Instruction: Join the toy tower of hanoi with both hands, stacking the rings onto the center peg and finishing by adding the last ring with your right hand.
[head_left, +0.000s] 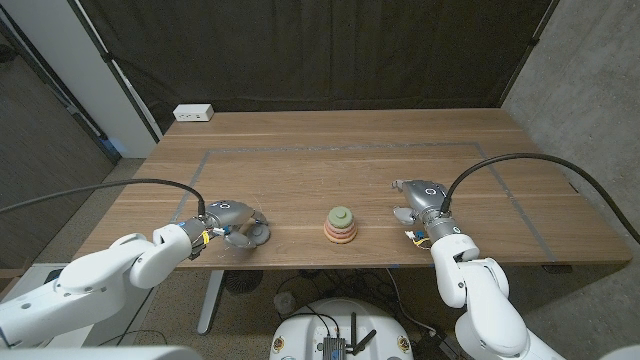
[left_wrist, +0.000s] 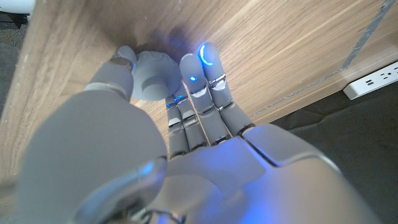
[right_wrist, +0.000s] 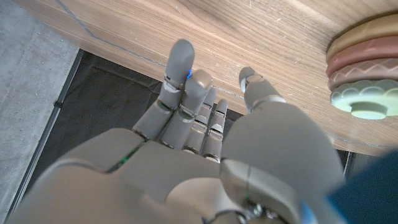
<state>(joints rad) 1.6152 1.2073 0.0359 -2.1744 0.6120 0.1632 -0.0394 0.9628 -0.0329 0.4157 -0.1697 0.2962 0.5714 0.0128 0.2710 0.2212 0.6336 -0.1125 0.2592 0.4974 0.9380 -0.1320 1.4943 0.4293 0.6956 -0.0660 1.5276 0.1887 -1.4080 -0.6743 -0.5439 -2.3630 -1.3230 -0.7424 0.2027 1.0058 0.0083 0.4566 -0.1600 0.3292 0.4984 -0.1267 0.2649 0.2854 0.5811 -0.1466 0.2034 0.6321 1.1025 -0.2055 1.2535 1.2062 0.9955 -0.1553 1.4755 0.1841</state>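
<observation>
The toy tower (head_left: 340, 225) stands at the table's front middle, with an orange, a pink and a pale green ring stacked on its peg. A grey-blue ring (head_left: 256, 234) lies on the table left of the tower. My left hand (head_left: 230, 218) is on it; in the left wrist view the thumb and fingertips (left_wrist: 200, 65) pinch the grey-blue ring (left_wrist: 151, 76) against the wood. My right hand (head_left: 416, 206) stands right of the tower, a short gap away, fingers apart and holding nothing. The right wrist view shows its fingers (right_wrist: 182, 74) beside the stacked rings (right_wrist: 365, 71).
A white power strip (head_left: 193, 113) lies at the table's far left corner, also seen as a white power strip (left_wrist: 373, 79) in the left wrist view. Grey tape lines (head_left: 340, 152) mark a rectangle on the wooden table (head_left: 330, 180). Dark curtains hang behind.
</observation>
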